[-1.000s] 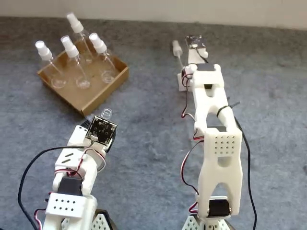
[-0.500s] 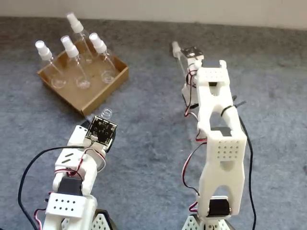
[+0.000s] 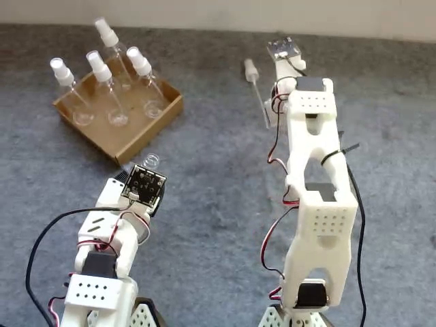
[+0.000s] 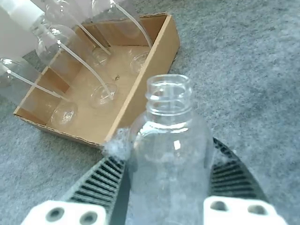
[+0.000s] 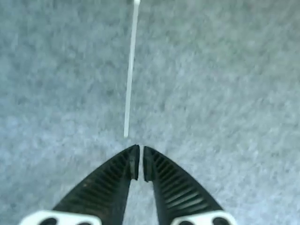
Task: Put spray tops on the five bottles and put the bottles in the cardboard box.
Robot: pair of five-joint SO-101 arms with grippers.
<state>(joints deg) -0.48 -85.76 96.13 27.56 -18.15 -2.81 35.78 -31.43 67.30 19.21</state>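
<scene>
One light, slippery bottle (image 4: 168,117) is held by the left end effector (image 4: 168,161); the right end effector (image 5: 140,161), closed and empty, should probably grasp the spray top (image 3: 251,68) at its head, not the flimsy tube (image 5: 130,70).

You have a grey carpet (image 3: 218,177) spread under everything on the table. Beyond the carpet's far edge, you see a pale wall strip (image 3: 170,10).

Grey carpeted table (image 3: 218,150), cardboard box (image 3: 153,129) (far left), loose spray top (image 3: 251,67) lying flat
</scene>
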